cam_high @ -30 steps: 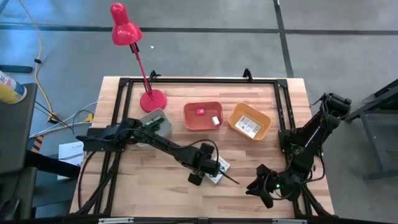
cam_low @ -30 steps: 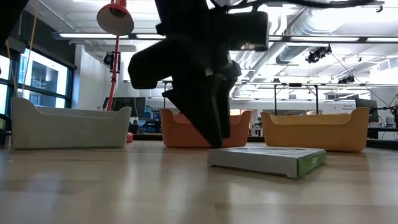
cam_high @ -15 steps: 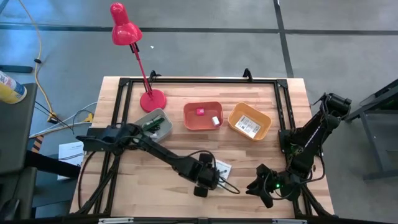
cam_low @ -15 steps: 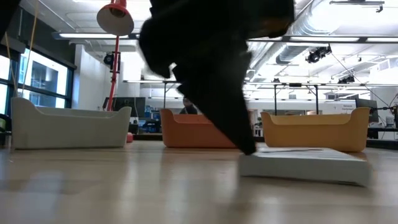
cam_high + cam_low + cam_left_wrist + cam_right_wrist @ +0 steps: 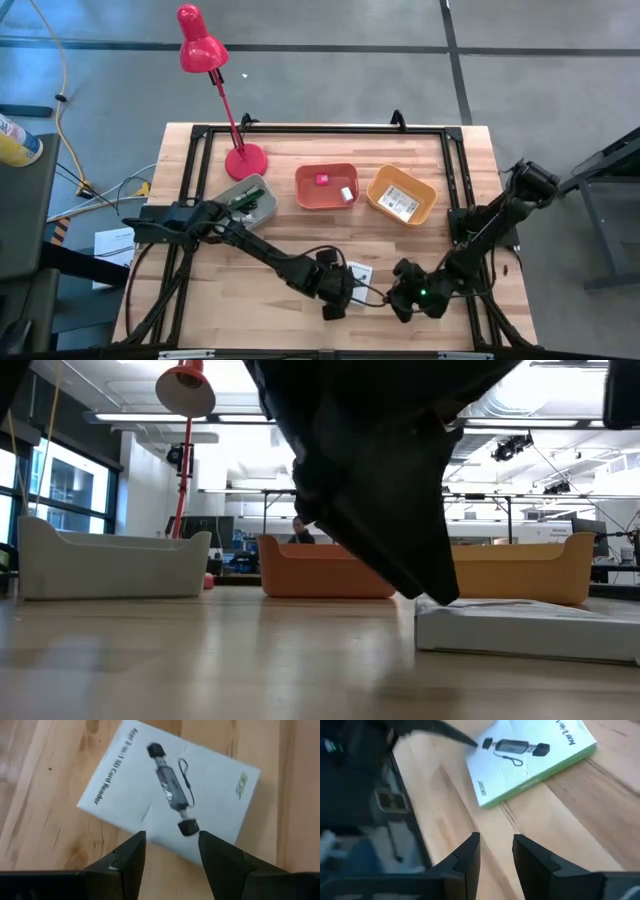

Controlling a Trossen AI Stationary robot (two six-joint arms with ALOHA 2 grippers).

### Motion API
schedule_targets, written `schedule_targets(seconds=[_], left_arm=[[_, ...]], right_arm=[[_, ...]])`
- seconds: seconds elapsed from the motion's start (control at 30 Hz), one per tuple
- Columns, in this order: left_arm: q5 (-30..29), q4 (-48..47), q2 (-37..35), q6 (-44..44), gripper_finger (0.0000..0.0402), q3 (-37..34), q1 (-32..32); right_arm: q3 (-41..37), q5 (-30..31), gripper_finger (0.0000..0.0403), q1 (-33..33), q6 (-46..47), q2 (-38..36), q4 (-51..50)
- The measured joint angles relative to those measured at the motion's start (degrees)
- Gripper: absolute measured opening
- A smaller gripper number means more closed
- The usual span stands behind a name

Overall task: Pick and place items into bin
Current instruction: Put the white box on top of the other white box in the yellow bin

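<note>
A flat white card-reader box with a green edge (image 5: pixel 170 800) lay on the wooden tabletop (image 5: pixel 250 290), near the front edge and between the two arms — not in any bin yet. The left gripper (image 5: pixel 170 851) hung just over the box with its two dark fingers (image 5: pixel 127 857) spread a little way apart and nothing between them; one end of the box sat right under the gap. The right gripper (image 5: pixel 494 851) was close on the other side of the box, low over the wood, and its fingers were also a little apart and empty. In the view from above, both grippers met near the box at the front of the tabletop. At the back stood three bins in a row: a grey bin (image 5: pixel 250 200) with something green and dark inside, an orange-red bin (image 5: pixel 326 186) holding a tiny pink block (image 5: pixel 321 180) and a small white piece (image 5: pixel 345 193), and a yellow bin (image 5: pixel 401 196) with a white printed card (image 5: pixel 400 203) in it. So it looked like most of the job was done — the box seemed to be the last loose thing. It still had to be grabbed, lifted and carried back to a bin.
</note>
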Motion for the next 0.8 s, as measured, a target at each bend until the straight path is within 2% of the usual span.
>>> schedule_targets(seconds=[0.1,0.2,0.5,0.8], left_arm=[[-0.12,-0.08,-0.01,4.18,0.0172,0.0,-0.24],[2.42,-0.06,-0.02,7.62,0.0172,0.0,-0.2],[4.23,-2.07,-1.16,18.72,0.0172,-0.02,-0.13],[0.55,-9.68,-4.83,30.52,0.0172,0.05,0.33]], right_arm=[[0.0,2.8,0.0106,1.42,-7.33,2.17,1.32],[0.0,6.89,0.0106,3.08,-11.92,3.93,3.19],[0.0,7.25,0.0106,3.8,-9.27,8.47,5.56],[-0.02,4.91,0.0106,2.13,-5.27,8.75,11.82]])
